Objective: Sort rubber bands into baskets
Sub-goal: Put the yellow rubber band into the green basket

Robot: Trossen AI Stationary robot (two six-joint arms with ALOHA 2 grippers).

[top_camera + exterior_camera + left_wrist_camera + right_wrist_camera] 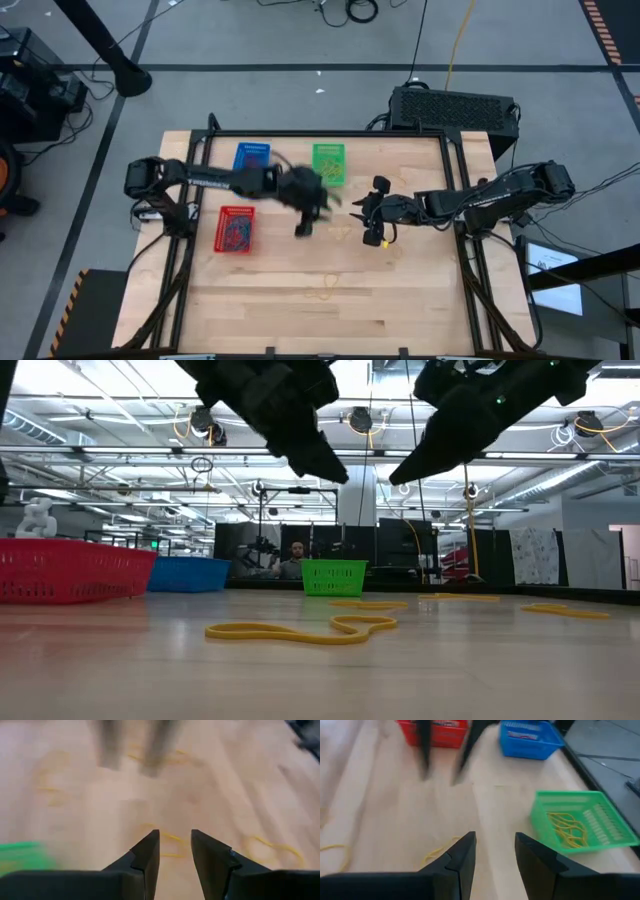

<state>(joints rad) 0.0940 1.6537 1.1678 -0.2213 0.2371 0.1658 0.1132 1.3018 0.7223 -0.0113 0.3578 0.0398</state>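
From above, the left gripper is hovering, fingers apart and empty, with the right gripper beside it likewise apart, while at surface level limp, light yellow rubber bands are lying below, likely best pinched across one strand.

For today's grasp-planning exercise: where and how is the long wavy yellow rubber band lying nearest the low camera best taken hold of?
Probably at one strand of the wavy yellow rubber band, coming straight down from above. It lies flat on the table, so no side offers purchase; a tool could pinch across one strand where it bends.
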